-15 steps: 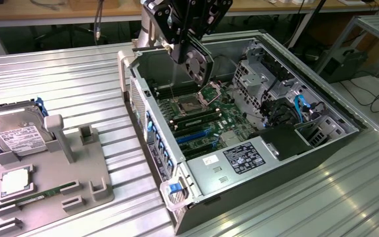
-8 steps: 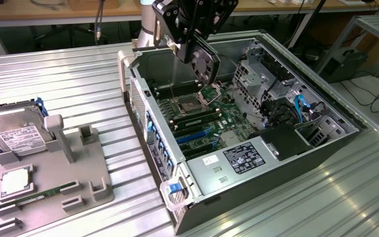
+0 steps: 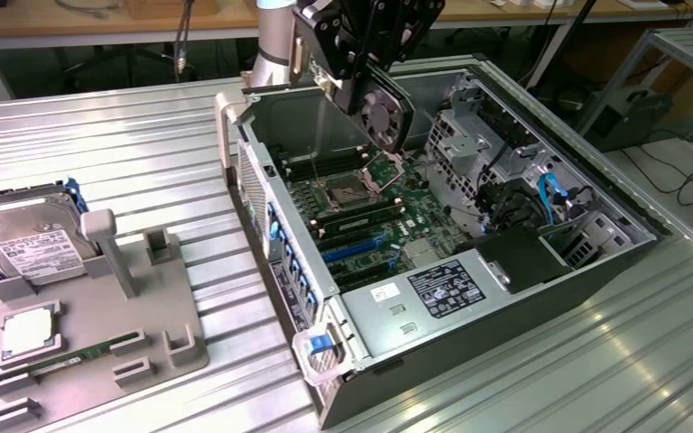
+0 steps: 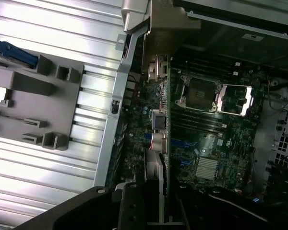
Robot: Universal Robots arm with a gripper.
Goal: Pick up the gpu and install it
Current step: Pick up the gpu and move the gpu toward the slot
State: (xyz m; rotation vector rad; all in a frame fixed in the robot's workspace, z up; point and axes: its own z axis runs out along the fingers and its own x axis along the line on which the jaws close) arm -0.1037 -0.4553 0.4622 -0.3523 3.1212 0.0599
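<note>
**Card over the case:** The gpu hangs edge-down above the open computer case, its black round fan showing. It is clamped near its upper edge in the narrowed end effector.

From the wrist, the gpu reads as a thin green line over the motherboard inside the case, with the end effector closed on it. The card appears clear of the board and not yet seated.

By the look of it, the card is light and stiff but fragile, a bare circuit board with exposed components and fan blades that should not be squeezed. The plain board edge, away from the fan and the contact edge, looks the sound place to grip. That is about where the end effector has it. Held by so thin an edge, it could twist or slip if pressed off-line.

Inside the case, blue expansion slots lie near the processor socket. Outside the case, on the ribbed metal worktop, a grey holder tray carries a hard drive.
</note>
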